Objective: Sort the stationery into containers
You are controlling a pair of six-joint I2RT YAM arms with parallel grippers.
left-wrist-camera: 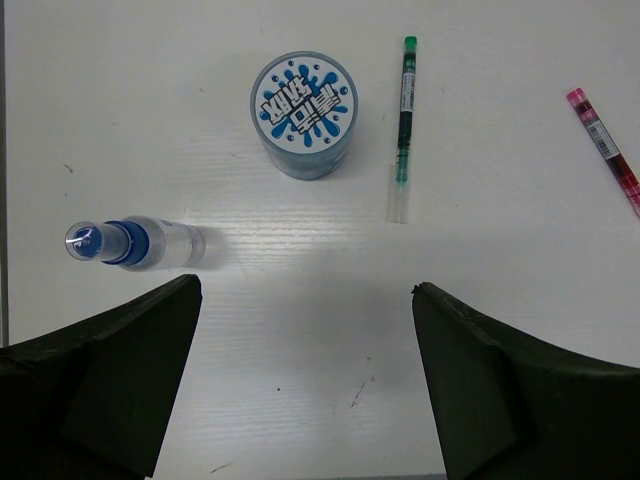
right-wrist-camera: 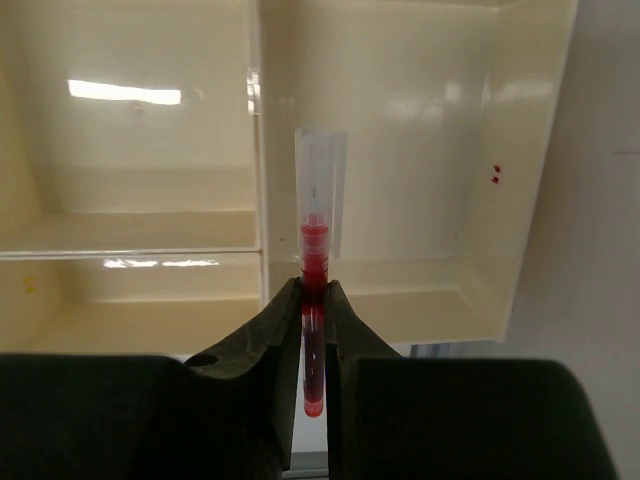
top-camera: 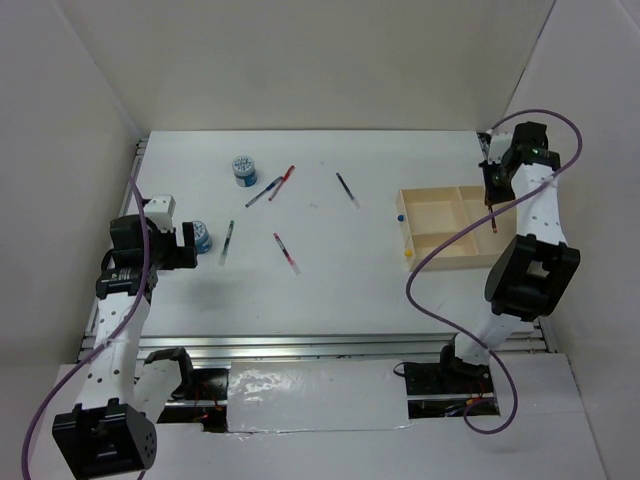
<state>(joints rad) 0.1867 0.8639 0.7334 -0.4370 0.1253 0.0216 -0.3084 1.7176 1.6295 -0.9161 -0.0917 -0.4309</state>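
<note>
Right gripper (right-wrist-camera: 312,300), clenched, is grasping a held red pen (right-wrist-camera: 314,250) near its red end, with the clear end pointing out over the tray. Left gripper (left-wrist-camera: 305,300) is hanging released, its jaws wide and holding nothing, high over the worktop (top-camera: 400,310) near the left edge.

Tray (top-camera: 403,228), beige and divided, is sitting at the right edge of the worktop, roughly midway between the near and far edges. The right arm (top-camera: 535,215) is covering its far-right part. The held red pen is hanging above the tray close beside an inner divider (right-wrist-camera: 258,150); which compartment lies beneath it cannot be told for certain. The compartment floors that are showing are carrying nothing.

Near tub (left-wrist-camera: 304,112), blue and white, is standing just ahead of the left gripper, near the left edge. Far tub (top-camera: 243,170) is standing toward the far-left corner. A clear bottle (left-wrist-camera: 130,243) with a blue cap is standing near the near tub; its kind cannot be told.

A green pen (left-wrist-camera: 404,120) is lying just beside the near tub, on the side toward the tray. A second red pen (top-camera: 287,252) is lying toward the middle of the worktop. A blue-ended pen (top-camera: 263,192) and a red-ended pen (top-camera: 284,181) are lying close together toward the far edge, and a dark pen (top-camera: 347,188) is lying between that pair and the tray.

A blue speck (top-camera: 400,214) and a yellow speck (top-camera: 408,254) are sitting at the tray's left wall, too small to identify.

Progress, as judged: sorting is only beginning. One pen is being brought over the tray, while five pens and both tubs are waiting on the worktop.
</note>
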